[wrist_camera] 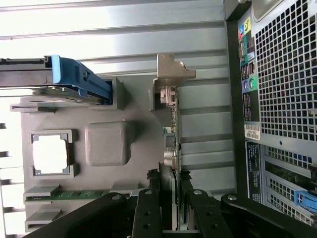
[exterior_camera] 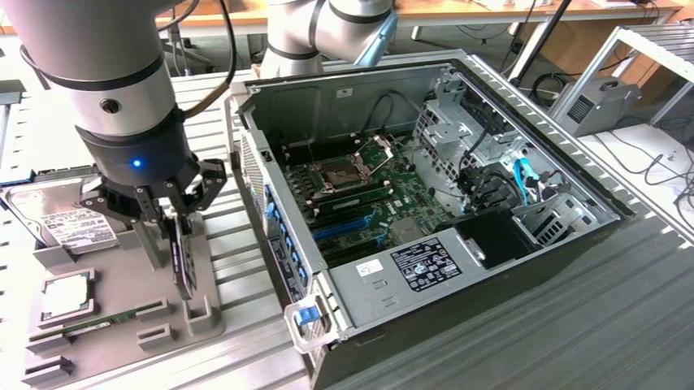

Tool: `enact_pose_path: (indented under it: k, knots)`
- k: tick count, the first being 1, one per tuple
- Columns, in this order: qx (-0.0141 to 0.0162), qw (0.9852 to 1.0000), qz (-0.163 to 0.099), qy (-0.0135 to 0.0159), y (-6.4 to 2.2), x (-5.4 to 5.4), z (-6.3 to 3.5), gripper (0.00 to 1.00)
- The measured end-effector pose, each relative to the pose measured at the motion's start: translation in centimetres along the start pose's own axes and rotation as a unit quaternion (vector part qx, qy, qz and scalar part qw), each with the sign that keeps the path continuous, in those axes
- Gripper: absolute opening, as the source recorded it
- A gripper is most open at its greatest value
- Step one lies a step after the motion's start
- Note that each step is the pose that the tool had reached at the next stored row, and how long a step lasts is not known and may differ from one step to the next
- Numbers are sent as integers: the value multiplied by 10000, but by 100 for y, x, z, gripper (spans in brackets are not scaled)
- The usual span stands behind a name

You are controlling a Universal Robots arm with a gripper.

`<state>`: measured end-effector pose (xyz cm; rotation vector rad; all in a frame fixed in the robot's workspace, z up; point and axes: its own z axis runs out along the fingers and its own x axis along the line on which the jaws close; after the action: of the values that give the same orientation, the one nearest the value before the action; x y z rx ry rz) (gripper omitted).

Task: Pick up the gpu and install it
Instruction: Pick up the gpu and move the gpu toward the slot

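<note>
The room is a workshop, with wooden desks and loose cables along the far side. In front of them is a grey metal table [exterior_camera: 607,325] with long slats. The biggest thing on it is an open computer case [exterior_camera: 336,106], lying on its side, so that the motherboard [exterior_camera: 369,195] inside faces upward.

At the exterior view's left, the robot arm [exterior_camera: 109,65] comes straight down over a grey holder tray [exterior_camera: 119,268], which lies just beside the case. The gripper [exterior_camera: 179,244] points downward and is about half closed. Its two black fingers [wrist_camera: 187,186] press against the two flat faces of the gpu [exterior_camera: 184,276], one finger on each side, so it is gripping the card.

The gpu hangs upright from the gripper above the tray, and its lower part is clear of the slot. In the wrist view its silver end bracket is at the far end of the card, away from the fingers.

The tray holds a hard drive [exterior_camera: 60,219] with a white label, a square processor [exterior_camera: 67,294] in its own pocket, and a narrow green memory stick [exterior_camera: 97,323].
</note>
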<state>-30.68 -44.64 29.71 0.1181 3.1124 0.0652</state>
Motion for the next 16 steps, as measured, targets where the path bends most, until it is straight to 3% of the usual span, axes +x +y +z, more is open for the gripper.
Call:
enact_pose_path:
  k: [16]
  knots:
    - [0, 10000, 0, 0, 3, -2, -69, 27]
